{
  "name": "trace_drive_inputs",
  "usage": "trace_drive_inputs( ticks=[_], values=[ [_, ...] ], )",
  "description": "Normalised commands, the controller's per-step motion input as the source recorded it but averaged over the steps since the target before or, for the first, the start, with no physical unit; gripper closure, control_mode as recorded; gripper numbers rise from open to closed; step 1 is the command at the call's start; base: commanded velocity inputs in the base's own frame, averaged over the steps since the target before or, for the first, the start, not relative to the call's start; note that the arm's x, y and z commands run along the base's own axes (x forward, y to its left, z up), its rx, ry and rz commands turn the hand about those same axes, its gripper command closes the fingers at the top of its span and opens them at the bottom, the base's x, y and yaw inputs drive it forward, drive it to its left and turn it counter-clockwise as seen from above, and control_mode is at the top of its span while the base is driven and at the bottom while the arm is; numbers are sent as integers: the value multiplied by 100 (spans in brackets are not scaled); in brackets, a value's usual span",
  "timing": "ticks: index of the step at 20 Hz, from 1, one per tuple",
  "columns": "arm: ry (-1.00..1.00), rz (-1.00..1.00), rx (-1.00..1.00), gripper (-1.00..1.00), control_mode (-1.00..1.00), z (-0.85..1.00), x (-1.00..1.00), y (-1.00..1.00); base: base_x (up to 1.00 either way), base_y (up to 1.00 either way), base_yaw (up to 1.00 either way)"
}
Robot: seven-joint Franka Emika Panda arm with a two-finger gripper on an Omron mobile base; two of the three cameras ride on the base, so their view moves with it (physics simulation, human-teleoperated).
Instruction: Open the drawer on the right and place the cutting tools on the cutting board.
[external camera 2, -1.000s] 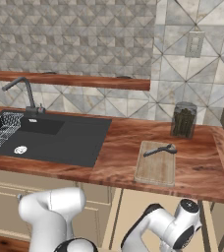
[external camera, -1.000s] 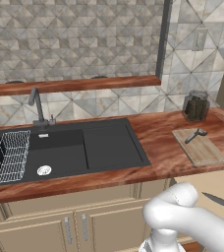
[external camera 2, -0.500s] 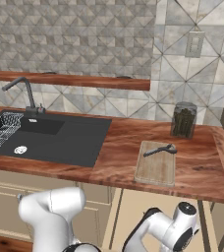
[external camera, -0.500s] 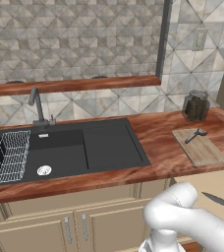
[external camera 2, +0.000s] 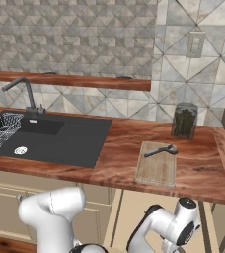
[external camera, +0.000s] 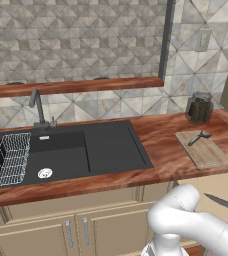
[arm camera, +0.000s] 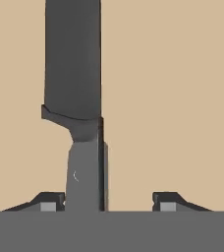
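**Left base view.** Flat rectangular light tan wooden cutting board [external camera: 202, 149] on the reddish wood countertop [external camera: 161, 145], right of the black sink [external camera: 66, 152]. One small slim dark-grey utensil [external camera: 198, 138] already lies on the board's far end. A dark glass jar [external camera: 199, 108] stands behind it. Below the counter edge, the beige drawer [external camera: 213, 187] stands pulled out, and a dark-bladed knife [external camera: 223, 202] lies on its floor. The white arm bends down toward it at the lower right.

**Right base view.** Same board [external camera 2: 157, 162] with the utensil [external camera 2: 161, 150] across its far end; jar [external camera 2: 184, 120] just behind. The arm's wrist reaches low under the counter, into the open drawer [external camera 2: 134, 207].

**Hand view.** The gripper [arm camera: 104, 203] hangs over the beige drawer floor [arm camera: 182, 98]. The knife [arm camera: 74, 88] runs straight away from the fingers, its grey handle between them, touching or just beside the left fingertip [arm camera: 47, 202]; the right fingertip [arm camera: 168, 202] stands apart from it. The fingers are partly spread, not clamped on the handle.

**Progress, as judged.** Drawer open: done. One tool on the board: done. Knife: not yet gripped; closing, lifting and carrying it up to the board remain.
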Motion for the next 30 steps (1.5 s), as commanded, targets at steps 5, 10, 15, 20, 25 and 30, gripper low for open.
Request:
trace_drive_inputs(
  ticks=[5, 10, 15, 20, 25, 30],
  values=[
    [0, 0, 1, 100, -100, -7, -41, 0, 0, 0, 0],
    [-5, 0, 3, 100, -100, 12, -39, 3, 0, 0, 0],
    [-13, 0, 7, 100, -100, 82, -5, 16, 0, 0, 0],
    [-8, 0, 6, 100, -100, 100, 2, 29, 0, 0, 0],
    [0, 0, 2, 100, -100, 100, 0, 25, 0, 0, 0],
    [14, -8, 0, 100, -100, 84, -25, 16, 0, 0, 0]
  ],
)
